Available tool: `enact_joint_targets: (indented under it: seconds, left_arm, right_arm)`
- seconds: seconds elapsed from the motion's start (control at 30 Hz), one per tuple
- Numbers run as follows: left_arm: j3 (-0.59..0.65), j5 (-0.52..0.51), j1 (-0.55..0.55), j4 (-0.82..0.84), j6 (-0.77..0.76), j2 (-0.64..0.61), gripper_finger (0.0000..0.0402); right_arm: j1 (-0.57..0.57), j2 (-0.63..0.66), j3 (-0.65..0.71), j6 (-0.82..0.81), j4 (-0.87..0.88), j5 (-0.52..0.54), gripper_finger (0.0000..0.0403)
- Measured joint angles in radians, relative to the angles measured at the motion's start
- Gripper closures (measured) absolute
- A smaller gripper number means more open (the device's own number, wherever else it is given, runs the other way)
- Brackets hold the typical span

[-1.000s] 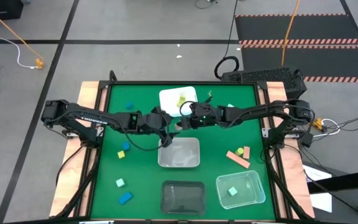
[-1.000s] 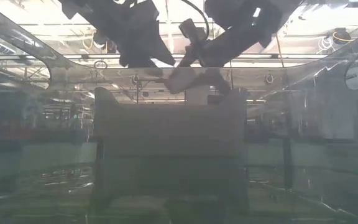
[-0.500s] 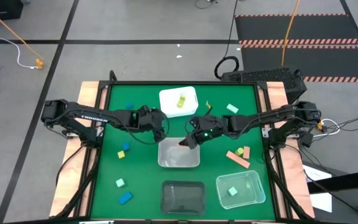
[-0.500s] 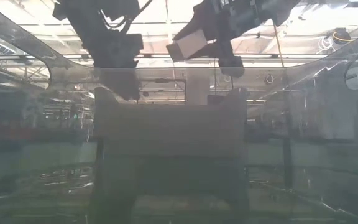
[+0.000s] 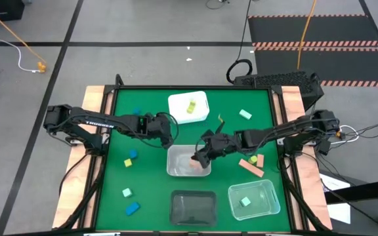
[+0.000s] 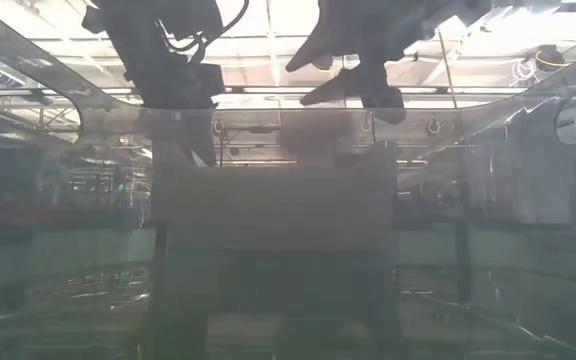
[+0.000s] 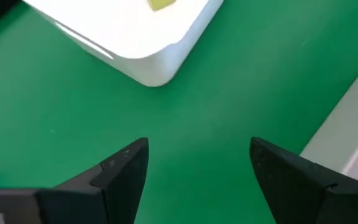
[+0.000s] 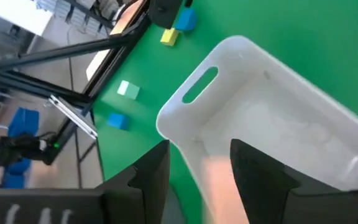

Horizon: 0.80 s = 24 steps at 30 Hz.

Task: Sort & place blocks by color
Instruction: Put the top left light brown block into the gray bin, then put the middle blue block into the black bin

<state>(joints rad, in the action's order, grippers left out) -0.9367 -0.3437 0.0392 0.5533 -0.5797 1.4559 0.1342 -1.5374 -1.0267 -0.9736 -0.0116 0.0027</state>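
Note:
My right gripper (image 5: pixel 202 156) (image 8: pixel 199 150) hangs open over the pale middle tub (image 5: pixel 174 170) (image 8: pixel 241 50). A salmon block (image 5: pixel 195 163) (image 8: pixel 219 186) shows blurred below the gap between its fingers, inside that tub. My left gripper (image 5: pixel 168 133) (image 7: pixel 197 149) is open above bare green mat, between the white tub (image 5: pixel 179 101) (image 7: pixel 135 50) and the middle tub. A yellow block (image 5: pixel 190 106) lies in the white tub. Other blue, yellow, mint and salmon blocks are scattered on the mat.
Blue (image 5: pixel 137 111), blue (image 5: pixel 134 155), yellow (image 5: pixel 128 162), mint (image 5: pixel 127 193) and blue (image 5: pixel 132 208) blocks lie on the left. Mint (image 5: pixel 245 115) and two salmon blocks (image 5: pixel 249 167) lie on the right. A dark tub (image 5: pixel 192 195) and a clear tub (image 5: pixel 268 196) holding a mint block stand near.
My right gripper carried a salmon block from beside the white tub toward the near edge, over the middle tub, and opened; the block now shows in the tub. My left gripper drew back toward the left and far side, away from the right gripper.

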Motion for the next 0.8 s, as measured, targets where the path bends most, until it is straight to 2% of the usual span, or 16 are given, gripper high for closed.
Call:
enact_joint_targets:
  seconds: [0.2,0.4,0.6,0.8]
  left_arm:
    - [0.0,0.038,-0.042,0.021,-0.14,0.0,0.0126]
    - [0.0,0.061,-0.144,0.161,-0.395,0.0,0.0126]
    - [0.0,0.076,-0.267,0.37,-0.749,0.0,0.0126]
    - [0.0,0.075,-0.37,0.581,-1.124,0.0,0.0127]
  right_arm:
    - [-0.001,0.0,0.0,0.118,0.001,0.026,0.0231]
    - [-0.001,0.0,0.0,0.125,-0.044,0.062,0.0184]
    - [0.004,0.0,0.0,0.13,-0.071,0.075,0.0145]
    - [0.005,0.0,0.0,0.169,-0.075,0.075,0.0138]
